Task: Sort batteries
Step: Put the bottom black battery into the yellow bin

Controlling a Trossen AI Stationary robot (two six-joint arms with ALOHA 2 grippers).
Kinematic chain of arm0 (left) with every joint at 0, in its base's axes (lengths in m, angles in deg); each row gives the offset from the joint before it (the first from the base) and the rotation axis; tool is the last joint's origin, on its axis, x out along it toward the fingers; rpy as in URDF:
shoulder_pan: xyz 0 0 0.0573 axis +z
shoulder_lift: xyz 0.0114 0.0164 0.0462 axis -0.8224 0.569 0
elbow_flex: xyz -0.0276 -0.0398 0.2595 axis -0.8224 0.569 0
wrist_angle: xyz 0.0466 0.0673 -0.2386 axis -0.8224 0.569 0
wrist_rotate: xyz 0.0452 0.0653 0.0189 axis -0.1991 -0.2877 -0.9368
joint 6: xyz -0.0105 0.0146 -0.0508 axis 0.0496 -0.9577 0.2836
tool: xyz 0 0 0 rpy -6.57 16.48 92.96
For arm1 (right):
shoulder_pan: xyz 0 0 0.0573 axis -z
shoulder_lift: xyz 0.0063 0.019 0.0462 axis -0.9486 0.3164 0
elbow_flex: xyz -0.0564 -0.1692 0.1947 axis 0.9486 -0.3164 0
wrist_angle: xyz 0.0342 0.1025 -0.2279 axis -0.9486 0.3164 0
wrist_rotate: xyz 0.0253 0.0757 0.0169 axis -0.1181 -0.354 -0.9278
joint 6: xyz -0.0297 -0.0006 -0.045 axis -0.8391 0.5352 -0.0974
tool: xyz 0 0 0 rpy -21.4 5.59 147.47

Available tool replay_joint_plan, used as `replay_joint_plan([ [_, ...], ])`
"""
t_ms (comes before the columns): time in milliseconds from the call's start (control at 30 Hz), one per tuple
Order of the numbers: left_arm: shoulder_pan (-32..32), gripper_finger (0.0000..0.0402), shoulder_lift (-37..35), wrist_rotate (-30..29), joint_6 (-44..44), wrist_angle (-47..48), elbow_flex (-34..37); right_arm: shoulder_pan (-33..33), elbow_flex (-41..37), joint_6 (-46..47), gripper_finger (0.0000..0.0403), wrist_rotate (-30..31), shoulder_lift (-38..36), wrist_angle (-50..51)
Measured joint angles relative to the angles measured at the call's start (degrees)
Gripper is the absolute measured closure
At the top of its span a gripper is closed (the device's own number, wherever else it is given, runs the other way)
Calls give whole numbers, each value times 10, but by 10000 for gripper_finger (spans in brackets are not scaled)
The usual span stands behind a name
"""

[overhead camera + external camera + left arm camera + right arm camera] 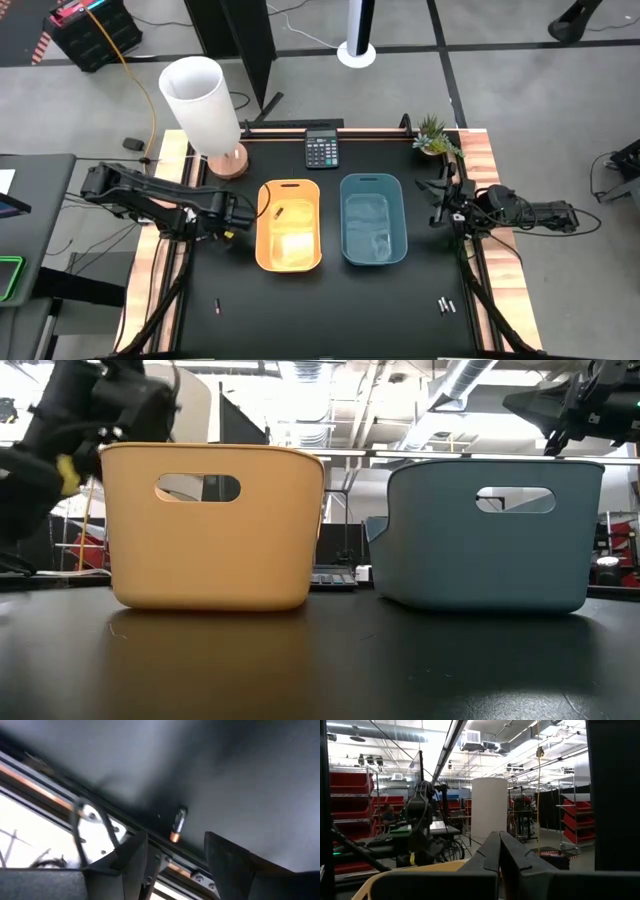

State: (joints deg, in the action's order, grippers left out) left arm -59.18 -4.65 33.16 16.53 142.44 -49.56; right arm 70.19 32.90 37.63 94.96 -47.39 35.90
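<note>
Your left gripper (pixel 243 213) hangs just left of the orange bin (pixel 290 260), fingers spread, gripping nothing. Your right gripper (pixel 436 192), fingers pressed together, waits right of it. One battery (pixel 279 211) lies inside the orange bin; others (pixel 446 304) lie nearer you.

A black-topped desk (pixel 330 300) with wooden strips along its left and right edges carries everything. Side by side near its middle stand an orange bin (pixel 290 226) on the left and a blue bin (pixel 373 219) on the right, close but apart. Behind them, at the far edge, lies a black calculator (pixel 321 150). A white cylinder on a round wooden base (pixel 228 161) stands at the far left corner and a small potted plant (pixel 433 135) at the far right. One dark battery (pixel 217 305) lies near the front left, and three batteries (pixel 445 304) lie just beside each other at the front right
</note>
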Motion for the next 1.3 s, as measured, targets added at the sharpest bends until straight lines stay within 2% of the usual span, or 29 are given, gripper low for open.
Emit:
replay_joint_plan([
  [100, -1, 218, 2, 7, -5, -41, 4, 0, 0, 0, 378, 0, 0, 0],
  [200, 0, 230, 6, 7, -12, -40, 12, 0, 0, 0, 378, 0, 0, 0],
  [300, 0, 238, 6, 35, -10, -56, 31, 0, 0, 0, 378, 0, 0, 0],
  [633, 2, 244, 6, 59, 44, -89, 58, 0, 0, 0, 378, 0, 0, 0],
  [767, -2, 244, 6, 105, 122, -77, 39, 0, 0, 0, 378, 0, 0, 0],
  [1000, -67, 244, 5, 129, 236, -63, -42, 0, 0, 0, 378, 0, 0, 5],
  [1167, -158, 245, 5, 129, 379, -58, -115, 0, 0, -1, 378, 0, 0, 10],
  [1300, -253, 259, 5, 129, 559, -57, -154, 0, 0, -9, 378, 0, 0, 16],
])
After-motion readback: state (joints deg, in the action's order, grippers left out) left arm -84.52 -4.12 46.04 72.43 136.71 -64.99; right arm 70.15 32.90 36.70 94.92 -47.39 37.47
